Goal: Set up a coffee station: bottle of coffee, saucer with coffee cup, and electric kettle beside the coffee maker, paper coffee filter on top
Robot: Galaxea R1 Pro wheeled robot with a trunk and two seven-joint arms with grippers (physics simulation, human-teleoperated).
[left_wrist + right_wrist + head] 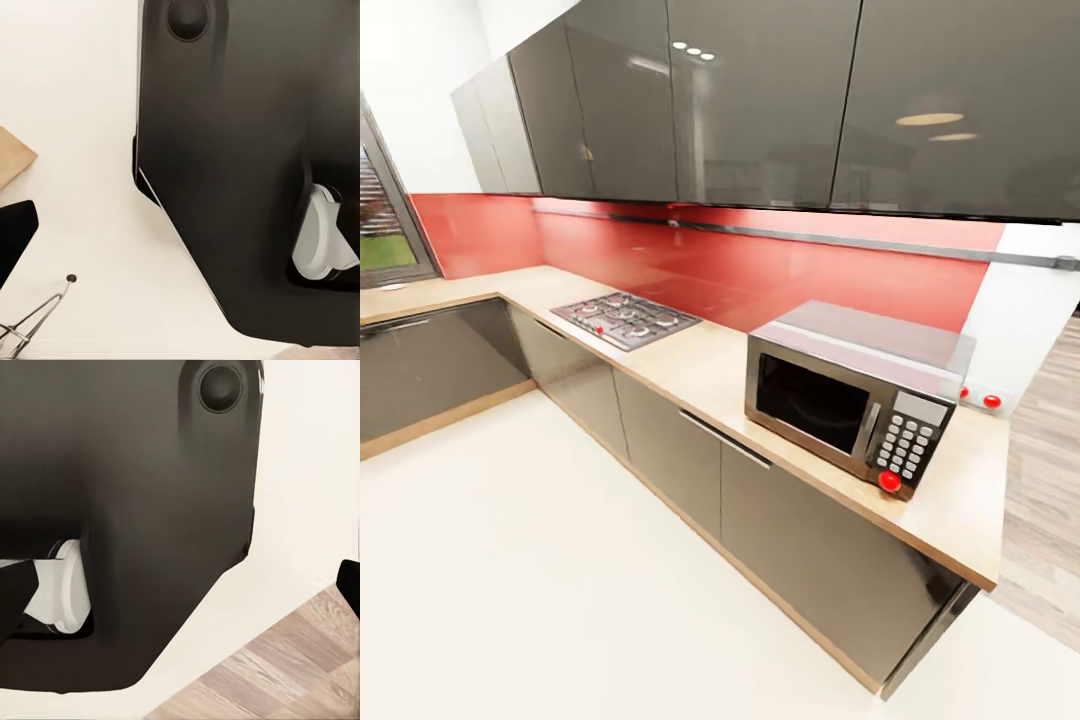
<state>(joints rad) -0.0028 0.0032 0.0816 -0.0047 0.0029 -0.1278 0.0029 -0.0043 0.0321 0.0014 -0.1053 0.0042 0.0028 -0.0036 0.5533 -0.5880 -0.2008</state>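
Closest to my head camera is the pale floor, running up to the glossy grey cabinet fronts. Above those fronts sits the tabletop, a long beige wood-look worktop that turns a corner at the far end. I take the microwave as my landmark: it stands on the tabletop near the open end, its dark door facing me, a black keypad with light buttons beside the door and a red knob under the keypad. I cannot read any figures on the keys, and no brand name is legible. Further along the tabletop from the microwave lies a gas hob with a red knob. Behind the microwave a red splashback covers the wall, with dark glossy wall cabinets above it. Two red dots mark a white wall plate just past the microwave. A window shows far beyond the hob.

On both wrist cameras I see dark robot body over pale floor, with wood-look flooring at one corner. I cannot tell whether either gripper is released or clenched.
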